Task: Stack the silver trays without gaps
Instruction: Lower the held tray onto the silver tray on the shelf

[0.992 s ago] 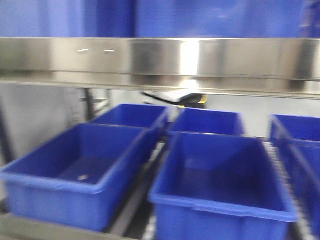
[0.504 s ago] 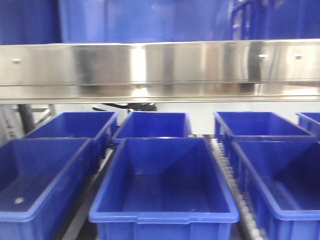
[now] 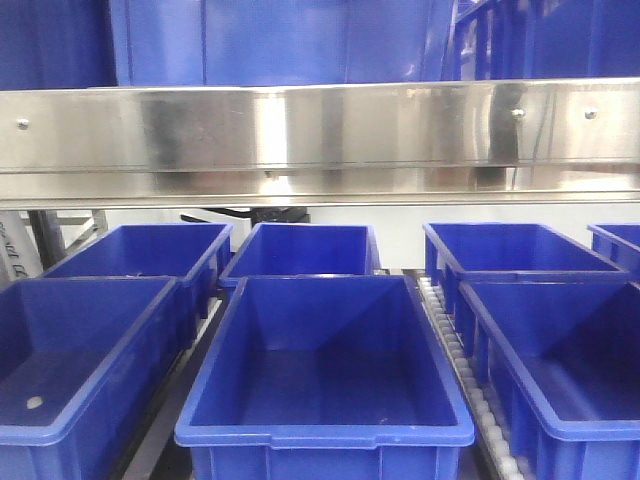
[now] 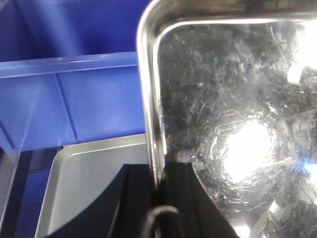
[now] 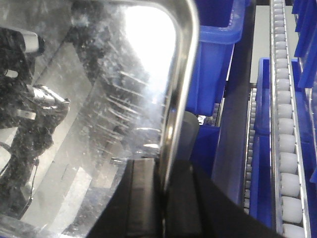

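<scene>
Your left gripper [image 4: 157,174] is clenched on a tray [image 4: 228,99]: its two black fingers pinch the thin rim on the tray's left side, one finger on each face. The tray is raised and fills the right of the left wrist view. Its scratched bottom throws back bright glare and its rounded corner is at the top. Below it and to the left, a lower tray [image 4: 84,173] lies flat, matt grey, with its near part hidden behind the gripper. Beyond the lower tray rises the wall of a blue bin [image 4: 64,89]

Your right gripper [image 5: 163,186] is likewise clamped on a rim, here the right side of the tray [image 5: 94,99]; the rim runs up between the fingers to a rounded corner. No view shows both grips at once, so you cannot tell for sure that both hold one tray. Right of it stand blue bins [image 5: 218,44] and a roller track [image 5: 287,124]

In the front view a shiny bar [image 3: 320,140] with screws spans the width. Under it open bins [image 3: 325,436] stand in near and far rows, with a roller track [image 3: 450,340] between the middle and right columns
</scene>
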You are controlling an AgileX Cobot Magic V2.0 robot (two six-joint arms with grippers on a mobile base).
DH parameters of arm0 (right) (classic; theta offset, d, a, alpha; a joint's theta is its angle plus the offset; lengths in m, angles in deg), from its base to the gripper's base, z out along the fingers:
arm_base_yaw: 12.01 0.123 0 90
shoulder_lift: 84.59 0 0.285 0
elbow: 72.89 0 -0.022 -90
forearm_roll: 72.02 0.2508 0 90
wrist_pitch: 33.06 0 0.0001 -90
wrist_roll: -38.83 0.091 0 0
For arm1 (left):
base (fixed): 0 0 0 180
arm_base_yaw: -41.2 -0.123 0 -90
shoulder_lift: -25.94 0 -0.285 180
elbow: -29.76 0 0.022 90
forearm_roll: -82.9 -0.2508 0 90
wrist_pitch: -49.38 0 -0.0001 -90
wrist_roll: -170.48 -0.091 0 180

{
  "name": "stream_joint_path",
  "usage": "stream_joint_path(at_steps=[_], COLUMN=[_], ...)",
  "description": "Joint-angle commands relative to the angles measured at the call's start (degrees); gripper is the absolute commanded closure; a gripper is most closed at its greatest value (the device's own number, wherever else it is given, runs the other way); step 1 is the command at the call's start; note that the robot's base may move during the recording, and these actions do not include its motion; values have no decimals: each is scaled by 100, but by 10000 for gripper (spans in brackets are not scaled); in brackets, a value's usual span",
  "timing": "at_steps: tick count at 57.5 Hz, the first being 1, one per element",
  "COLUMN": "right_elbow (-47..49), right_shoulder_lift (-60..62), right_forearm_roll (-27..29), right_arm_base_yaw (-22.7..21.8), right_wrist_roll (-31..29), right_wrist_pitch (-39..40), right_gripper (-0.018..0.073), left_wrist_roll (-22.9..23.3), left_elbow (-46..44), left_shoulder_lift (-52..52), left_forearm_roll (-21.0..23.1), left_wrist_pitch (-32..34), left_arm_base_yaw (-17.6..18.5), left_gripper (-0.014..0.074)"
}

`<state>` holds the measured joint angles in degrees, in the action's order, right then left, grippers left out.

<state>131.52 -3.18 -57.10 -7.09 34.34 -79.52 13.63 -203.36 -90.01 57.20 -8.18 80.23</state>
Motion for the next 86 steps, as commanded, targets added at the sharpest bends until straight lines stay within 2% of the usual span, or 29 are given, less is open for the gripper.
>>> stream_joint_path(at_steps=[1,21,32,48,58,67,86], right_elbow=[49,49,49,49,49,49,49], right_shoulder_lift=[58,58,58,-185,-671,-1137,-1798], right_forearm_roll=[-141,-108,-96,255,447,447,447], right_arm_base_yaw=[-10,-10,-10,30,219,413,482], right_wrist_roll=[-129,-129,-129,-129,-129,-129,-129], right_wrist_pitch=[111,144,492,691,558,647,715], right_gripper=[638,638,638,638,638,638,638], left_wrist_roll=[-24,-24,-24,-60,-343,-356,-290], left_elbow=[-71,-71,-71,-59,220,477,519], left_shoulder_lift=[103,103,103,93,-79,-383,-1104], left_forearm_roll=[-228,-228,-228,-228,-618,-1073,-1051], left_wrist_pitch=[168,168,669,597,293,87,-10], left_arm_base_yaw=[-4,-4,-4,-4,-4,-19,-201], left_gripper=[596,596,596,596,596,596,596])
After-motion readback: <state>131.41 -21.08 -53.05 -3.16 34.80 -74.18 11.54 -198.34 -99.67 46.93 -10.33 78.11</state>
